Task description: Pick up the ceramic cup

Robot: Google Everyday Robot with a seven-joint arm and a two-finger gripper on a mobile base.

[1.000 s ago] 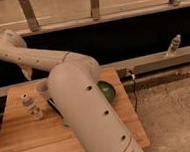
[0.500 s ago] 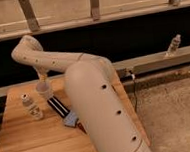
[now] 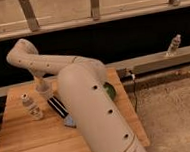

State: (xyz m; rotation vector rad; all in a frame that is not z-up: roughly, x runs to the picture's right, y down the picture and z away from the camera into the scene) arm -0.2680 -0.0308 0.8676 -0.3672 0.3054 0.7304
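Note:
The ceramic cup is small and pale and stands on the wooden table near its left side. It is just behind a small white bottle with a cap. My gripper is pale and hangs over the table, just above the cup and not touching it. It holds nothing that I can see. My thick cream arm fills the middle of the view and hides much of the table. The green bowl peeks out behind the arm on the right.
A clear bottle stands on a ledge at the far right. A dark wall and metal railing run behind the table. The table's right edge drops to a speckled floor, where a cable hangs.
My arm has swung right and its gripper has come down. It now covers most of the green bowl. The gripper has come closer to the cup. Cup and bottle have not moved.

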